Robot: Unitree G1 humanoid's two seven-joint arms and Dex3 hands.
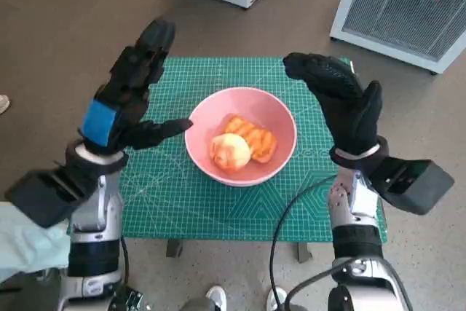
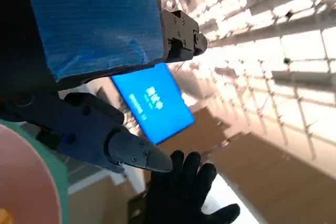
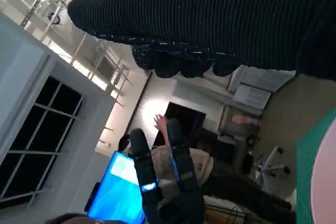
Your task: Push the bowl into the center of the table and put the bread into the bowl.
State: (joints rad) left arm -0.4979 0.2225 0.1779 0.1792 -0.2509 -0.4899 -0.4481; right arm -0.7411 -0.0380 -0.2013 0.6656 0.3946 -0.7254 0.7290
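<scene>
- Bowl (image 1: 242,136), pink, is sitting near the middle of the green mat (image 1: 182,194) that is covering the table.
- Bread (image 1: 253,136) is lying inside the bowl, golden-brown, ridged on top. A paler round piece (image 1: 229,151) is lying against it, also in the bowl; cannot tell what that is.
- Left hand (image 1: 124,96) is hovering above the mat's left part, beside the bowl, fingers spread and pointing away from the robot, thumb reaching toward the bowl rim but apart from it. It is holding nothing.
- Right hand (image 1: 342,100) is hovering on the bowl's other side, over the mat's right edge, gloved fingers stretched out and apart, gripping nothing, not touching the bowl.
- Left wrist view: bowl rim (image 2: 31,182) is showing at one corner, and the gloved right hand (image 2: 184,192) beyond the left fingers (image 2: 126,150). A blue screen (image 2: 155,103) is glowing in the background.
- Right wrist view: left hand (image 3: 163,182) is showing upright, fingers apart. A person (image 3: 199,163) is standing behind it near a blue screen (image 3: 121,192).
- White cabinets (image 1: 408,5) are standing on the floor beyond the table.
</scene>
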